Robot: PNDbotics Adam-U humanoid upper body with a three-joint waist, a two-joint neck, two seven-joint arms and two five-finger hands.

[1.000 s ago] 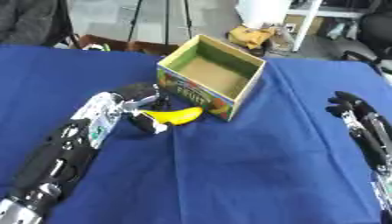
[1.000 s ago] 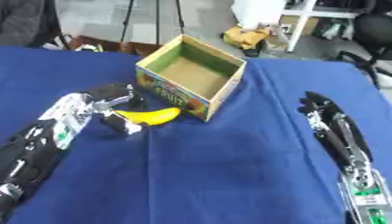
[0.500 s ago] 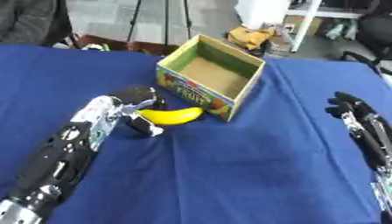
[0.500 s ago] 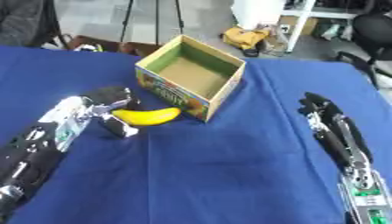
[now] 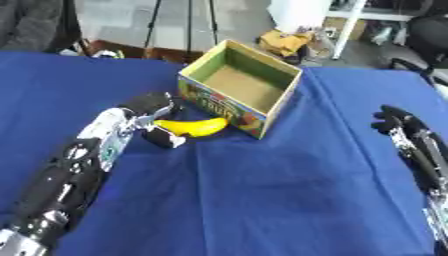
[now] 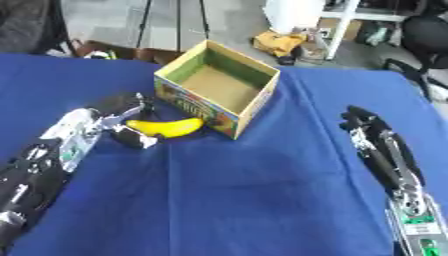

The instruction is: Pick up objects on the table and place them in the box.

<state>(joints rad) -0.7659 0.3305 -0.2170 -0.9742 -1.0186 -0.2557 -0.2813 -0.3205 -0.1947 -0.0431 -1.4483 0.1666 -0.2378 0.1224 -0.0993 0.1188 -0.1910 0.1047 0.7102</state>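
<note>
Left hand (image 5: 150, 111) is open beside the curved yellow banana (image 5: 192, 127), at the open cardboard box's (image 5: 284, 95) 7 o'clock. Light, soft, bruisable: grip mid-body. Right hand (image 6: 363, 123) idle, fingers straight.

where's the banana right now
The banana lies on the blue table, left of centre, just before the open box, with the left hand at its left end.
</note>
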